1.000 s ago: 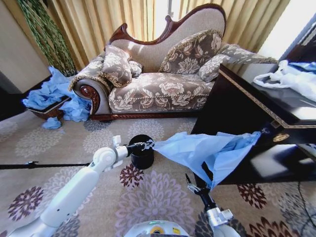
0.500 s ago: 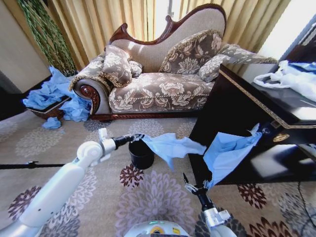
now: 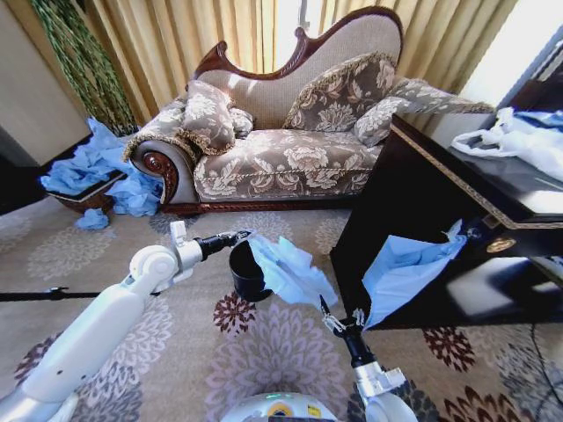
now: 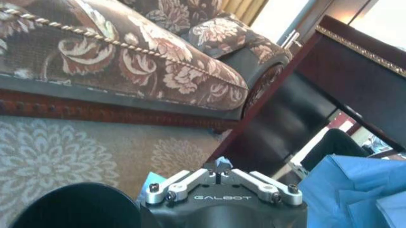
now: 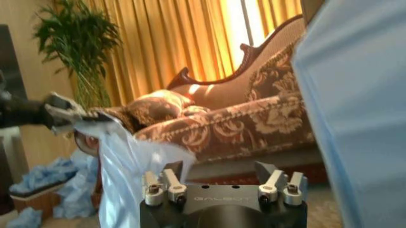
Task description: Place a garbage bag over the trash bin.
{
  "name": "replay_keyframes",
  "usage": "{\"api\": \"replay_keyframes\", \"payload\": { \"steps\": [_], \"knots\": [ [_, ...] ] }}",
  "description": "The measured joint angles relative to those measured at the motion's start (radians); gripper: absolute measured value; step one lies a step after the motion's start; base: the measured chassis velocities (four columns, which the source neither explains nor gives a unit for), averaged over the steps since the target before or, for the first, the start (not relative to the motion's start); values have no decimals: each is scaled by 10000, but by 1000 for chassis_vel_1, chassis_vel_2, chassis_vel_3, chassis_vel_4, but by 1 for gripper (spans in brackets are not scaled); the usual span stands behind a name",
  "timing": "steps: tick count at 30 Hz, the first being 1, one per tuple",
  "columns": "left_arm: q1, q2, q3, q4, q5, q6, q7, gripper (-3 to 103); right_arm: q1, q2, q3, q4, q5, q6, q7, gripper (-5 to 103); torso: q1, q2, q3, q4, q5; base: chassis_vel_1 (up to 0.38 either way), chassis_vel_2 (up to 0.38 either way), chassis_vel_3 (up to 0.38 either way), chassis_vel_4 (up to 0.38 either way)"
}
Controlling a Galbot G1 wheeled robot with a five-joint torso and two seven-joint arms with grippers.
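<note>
The black trash bin [image 3: 244, 271] stands on the carpet in front of the sofa; its dark rim [image 4: 70, 206] also shows in the left wrist view. My left gripper [image 3: 243, 236] [image 4: 219, 172] is just above the bin, shut on a corner of the light-blue garbage bag [image 3: 288, 269]. The bag hangs limp from it, down the bin's right side. My right gripper [image 3: 339, 318] [image 5: 219, 170] sits lower, to the right of the bag, open and holding nothing. In the right wrist view the held bag [image 5: 127, 156] is ahead on the left.
A second blue plastic sheet [image 3: 403, 271] hangs from the dark desk [image 3: 440, 189] on the right. A white bag [image 3: 515, 141] lies on the desk top. A heap of blue bags [image 3: 92, 171] surrounds a woven basket at the left. The sofa [image 3: 281, 163] is behind the bin.
The left gripper has pulled left and up with the bag. The bag no longer spans across to the desk side; it has fallen limp beside the bin. The right gripper edged left.
</note>
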Motion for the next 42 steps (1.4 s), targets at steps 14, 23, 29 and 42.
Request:
{"api": "replay_keyframes", "payload": {
  "steps": [14, 23, 29, 42],
  "knots": [
    [-188, -661, 497, -353, -198, 59, -1226, 0, -473, -30, -859, 653, -462, 54, -332, 20, 0, 0, 0, 0, 2, 0, 0, 0, 0],
    [-129, -1050, 771, -643, -280, 179, -1914, 0, -279, -346, -2128, 1065, -934, -162, -240, 0, 0, 0, 0, 0, 1, 0, 0, 0, 0],
    [-203, -1216, 825, -704, -355, 180, -2216, 0, 9, -421, -2712, 551, -1236, -217, -192, 0, 0, 0, 0, -1, 1, 0, 0, 0, 0],
    [-82, -1333, 755, -1108, -535, 177, -2387, 0, 1319, -407, -3070, -1286, -1302, -483, 237, 0, 0, 0, 0, 0, 3, 0, 0, 0, 0]
  ]
}}
